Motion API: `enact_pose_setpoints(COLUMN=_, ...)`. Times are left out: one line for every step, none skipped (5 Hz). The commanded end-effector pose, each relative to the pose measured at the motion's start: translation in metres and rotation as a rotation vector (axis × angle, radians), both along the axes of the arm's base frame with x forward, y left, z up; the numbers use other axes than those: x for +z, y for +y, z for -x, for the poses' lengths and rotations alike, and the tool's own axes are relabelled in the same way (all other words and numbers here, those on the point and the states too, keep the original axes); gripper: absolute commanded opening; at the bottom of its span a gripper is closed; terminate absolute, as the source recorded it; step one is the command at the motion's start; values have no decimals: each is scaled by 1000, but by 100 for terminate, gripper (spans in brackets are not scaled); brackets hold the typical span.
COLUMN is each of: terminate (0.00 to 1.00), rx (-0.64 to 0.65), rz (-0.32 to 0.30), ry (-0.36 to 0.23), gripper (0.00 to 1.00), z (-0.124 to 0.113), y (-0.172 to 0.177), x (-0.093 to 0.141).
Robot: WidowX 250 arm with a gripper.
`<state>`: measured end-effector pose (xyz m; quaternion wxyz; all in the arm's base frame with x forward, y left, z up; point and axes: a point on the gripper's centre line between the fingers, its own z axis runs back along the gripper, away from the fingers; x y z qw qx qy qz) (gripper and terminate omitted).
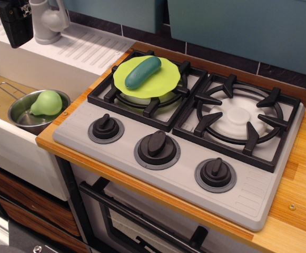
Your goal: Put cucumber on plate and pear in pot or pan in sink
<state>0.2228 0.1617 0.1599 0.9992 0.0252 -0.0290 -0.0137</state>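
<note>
Cucumber (142,72) lay on the plate (166,84), pear (46,102) sat in the saucepan (23,117) at 9 o'clock; gripper (15,26) at 10, couldn't tell whether its jaws were apart

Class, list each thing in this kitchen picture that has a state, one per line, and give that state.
Cucumber: lying on the plate.
Plate: resting on the left burner grate.
Pear: inside the pot, neck pointing left.
Pot: upright in the sink.
Sink: holds only the pot.
Claw: raised at the top left, holding nothing; open or shut unclear.
</note>
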Motion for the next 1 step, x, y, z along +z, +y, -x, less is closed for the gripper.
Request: enact_pose_setpoints(terminate=100, rx=-7, rz=-45, ry=-64, gripper=100, z=-8, y=-3, x=21)
